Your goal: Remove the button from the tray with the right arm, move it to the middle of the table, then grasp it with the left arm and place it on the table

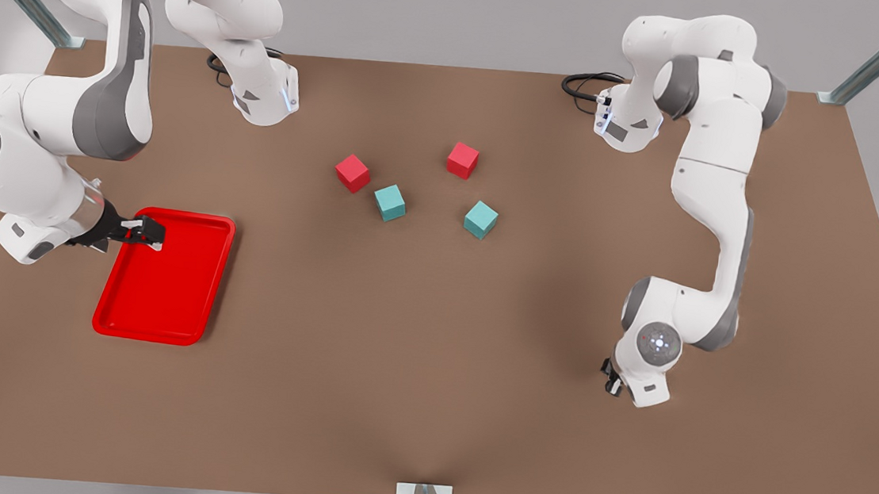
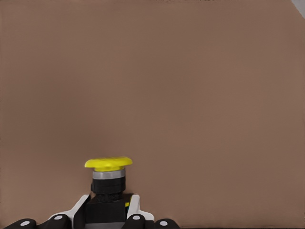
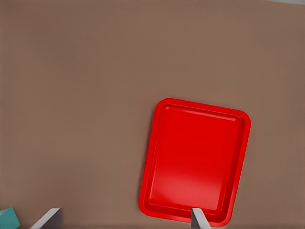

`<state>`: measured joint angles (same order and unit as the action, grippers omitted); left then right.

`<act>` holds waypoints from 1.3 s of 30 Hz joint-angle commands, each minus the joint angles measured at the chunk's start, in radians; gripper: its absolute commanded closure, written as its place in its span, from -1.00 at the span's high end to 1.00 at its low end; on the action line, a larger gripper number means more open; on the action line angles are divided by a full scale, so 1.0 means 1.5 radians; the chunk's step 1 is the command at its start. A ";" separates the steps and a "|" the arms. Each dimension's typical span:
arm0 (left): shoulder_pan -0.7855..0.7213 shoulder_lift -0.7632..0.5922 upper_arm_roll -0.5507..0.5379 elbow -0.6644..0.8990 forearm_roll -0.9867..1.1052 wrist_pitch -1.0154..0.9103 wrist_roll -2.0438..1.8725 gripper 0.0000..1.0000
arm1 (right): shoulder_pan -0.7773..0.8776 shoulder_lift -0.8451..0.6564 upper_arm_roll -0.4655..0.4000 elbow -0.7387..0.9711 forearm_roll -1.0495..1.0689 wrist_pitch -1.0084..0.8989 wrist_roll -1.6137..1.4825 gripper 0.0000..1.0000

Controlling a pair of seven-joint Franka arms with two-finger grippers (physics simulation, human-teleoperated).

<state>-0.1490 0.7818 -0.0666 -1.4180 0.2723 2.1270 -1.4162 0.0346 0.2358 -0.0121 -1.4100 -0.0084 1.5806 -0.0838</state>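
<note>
Button (image 2: 108, 163): yellow cap down, dark base pinched between the left gripper's (image 2: 108, 206) fingers (image 2: 135, 206), above bare counter (image 2: 190, 86); touching it or not, cannot tell. This arm is at the front view's right. Right gripper (image 1: 146, 236) is at the tray's (image 1: 166, 279) far corner, fingers (image 3: 199, 218) spread.
</note>
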 commanded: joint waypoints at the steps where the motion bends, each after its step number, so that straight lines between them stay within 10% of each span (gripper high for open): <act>1: -0.008 -0.002 -0.001 0.000 0.094 -0.013 -0.199 -0.11 | -0.001 -0.001 0.000 0.000 0.001 0.000 -0.004 1.00; 10: -0.076 0.009 0.009 -0.001 0.337 -0.111 -0.398 -0.18 | 0.023 0.007 0.001 0.003 -0.015 -0.008 0.000 1.00; 17: -0.261 0.073 0.210 0.009 0.330 -0.160 -0.539 -0.23 | 0.018 0.059 -0.002 0.027 -0.012 0.017 0.002 1.00; 39: -0.386 0.218 0.341 0.056 0.339 -0.276 -0.577 -0.24 | -0.049 0.052 -0.004 0.055 0.033 0.024 0.000 1.00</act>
<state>-0.7264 1.1108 0.4386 -1.3346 0.7747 1.7191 -2.1271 -0.0375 0.3155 -0.0184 -1.3275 0.0365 1.6134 -0.0842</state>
